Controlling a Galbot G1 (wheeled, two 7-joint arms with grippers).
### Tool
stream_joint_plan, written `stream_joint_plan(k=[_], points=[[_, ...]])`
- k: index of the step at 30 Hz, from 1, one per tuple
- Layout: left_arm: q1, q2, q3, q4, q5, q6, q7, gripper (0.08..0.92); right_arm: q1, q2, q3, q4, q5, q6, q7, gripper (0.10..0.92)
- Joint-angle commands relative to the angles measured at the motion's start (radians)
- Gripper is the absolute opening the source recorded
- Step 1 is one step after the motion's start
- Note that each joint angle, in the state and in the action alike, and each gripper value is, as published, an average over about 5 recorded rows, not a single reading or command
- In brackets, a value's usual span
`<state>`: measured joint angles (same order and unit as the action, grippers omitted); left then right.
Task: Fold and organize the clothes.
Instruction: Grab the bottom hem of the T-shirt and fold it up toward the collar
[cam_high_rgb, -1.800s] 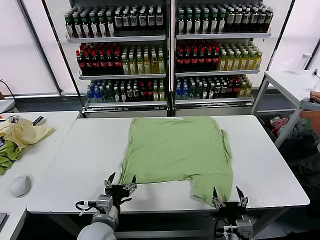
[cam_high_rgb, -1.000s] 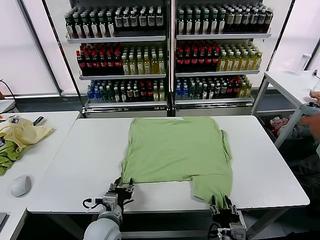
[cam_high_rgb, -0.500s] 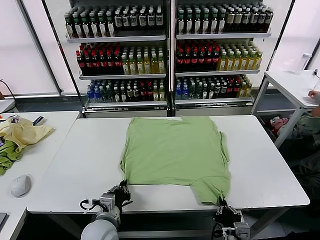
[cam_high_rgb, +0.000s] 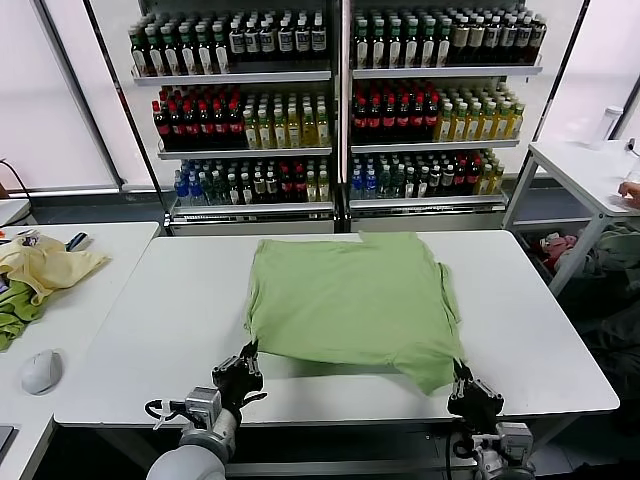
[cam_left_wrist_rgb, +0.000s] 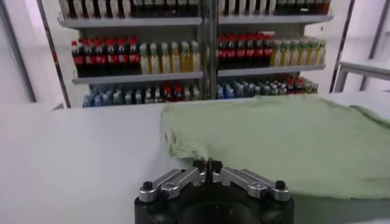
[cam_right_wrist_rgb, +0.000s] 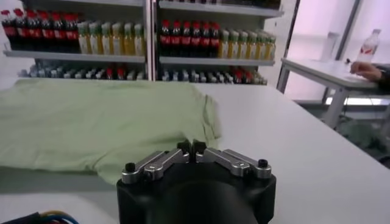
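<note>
The light green shirt (cam_high_rgb: 350, 305) lies spread on the white table (cam_high_rgb: 130, 340), print side hidden, its far edge toward the drink shelves (cam_high_rgb: 330, 100) and its near side raised off the surface at both front corners. The left gripper (cam_high_rgb: 243, 362) sits at the near left corner of the hem, its jaws closed together on the cloth edge, as the left wrist view shows with the fabric (cam_left_wrist_rgb: 274, 146) running right up to the joined fingertips. The right gripper (cam_high_rgb: 464, 380) is at the near right corner, jaws likewise pinched together on the sleeve end, with the shirt (cam_right_wrist_rgb: 103, 128) draping away from them in the right wrist view.

The cloth looks thin, light and limp, so it will likely sag between the two held corners and crease wherever it is unsupported; it should not slip much from a firm pinch. The hem corner and the sleeve end seem the sensible holds for carrying the near edge toward the far edge.

On the neighbouring table to the left lie a pale yellow cloth (cam_high_rgb: 45, 265), a darker green cloth (cam_high_rgb: 15, 315) and a computer mouse (cam_high_rgb: 40, 370).
</note>
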<state>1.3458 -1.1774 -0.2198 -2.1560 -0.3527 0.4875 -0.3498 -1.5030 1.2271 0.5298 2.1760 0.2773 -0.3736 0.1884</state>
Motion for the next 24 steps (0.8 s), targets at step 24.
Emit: stream_joint_plan(k=[24], points=[[-0.466, 0.053, 0.224, 0.492, 0.132, 0.005, 0.006, 0.100, 0.541, -0.150, -0.216, -0.446, -0.002, -0.003, -0.025, 0.126]])
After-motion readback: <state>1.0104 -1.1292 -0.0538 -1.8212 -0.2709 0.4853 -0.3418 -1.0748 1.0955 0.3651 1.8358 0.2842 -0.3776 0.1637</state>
